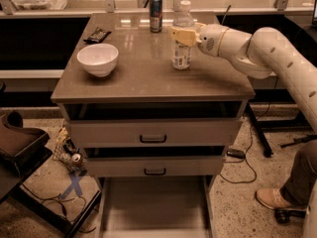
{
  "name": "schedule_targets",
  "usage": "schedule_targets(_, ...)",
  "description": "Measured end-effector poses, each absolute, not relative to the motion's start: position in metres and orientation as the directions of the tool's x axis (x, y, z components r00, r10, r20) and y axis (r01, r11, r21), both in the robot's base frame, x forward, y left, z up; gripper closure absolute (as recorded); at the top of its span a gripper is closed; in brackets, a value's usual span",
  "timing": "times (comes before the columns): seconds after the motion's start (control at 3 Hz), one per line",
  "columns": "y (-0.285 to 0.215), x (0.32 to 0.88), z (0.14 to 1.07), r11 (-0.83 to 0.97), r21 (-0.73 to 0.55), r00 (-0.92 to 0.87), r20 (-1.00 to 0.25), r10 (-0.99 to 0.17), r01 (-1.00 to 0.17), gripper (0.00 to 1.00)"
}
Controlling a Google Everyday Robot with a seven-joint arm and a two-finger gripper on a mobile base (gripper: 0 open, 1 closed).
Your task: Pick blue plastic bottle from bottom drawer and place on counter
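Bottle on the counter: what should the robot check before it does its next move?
1. Blue plastic bottle is out of the bottom drawer: ok.
2. Bottle stands upright on the counter: ok.
3. Bottle sits well in from the counter's edges: ok.
4. Gripper, at the bottle's shoulder, has let go: ok.
5. Can and white bowl stand apart from the bottle: ok.

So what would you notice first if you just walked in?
The big white robot arm comes in from the right, with its gripper at the upper part of the blue plastic bottle, which stands on the counter. Next you'd spot the white bowl on the counter's left side, and the bottom drawer pulled out below.
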State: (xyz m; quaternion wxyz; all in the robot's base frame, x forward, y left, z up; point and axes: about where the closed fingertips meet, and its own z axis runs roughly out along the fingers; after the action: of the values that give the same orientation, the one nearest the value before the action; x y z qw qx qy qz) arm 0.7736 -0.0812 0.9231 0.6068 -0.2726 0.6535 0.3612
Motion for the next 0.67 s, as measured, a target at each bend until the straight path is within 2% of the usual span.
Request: schedule_targets(0.67,-0.081,0.7736,0.9259,0.59,0.141,-0.115,-0.99,0.082,-0.795,0.38)
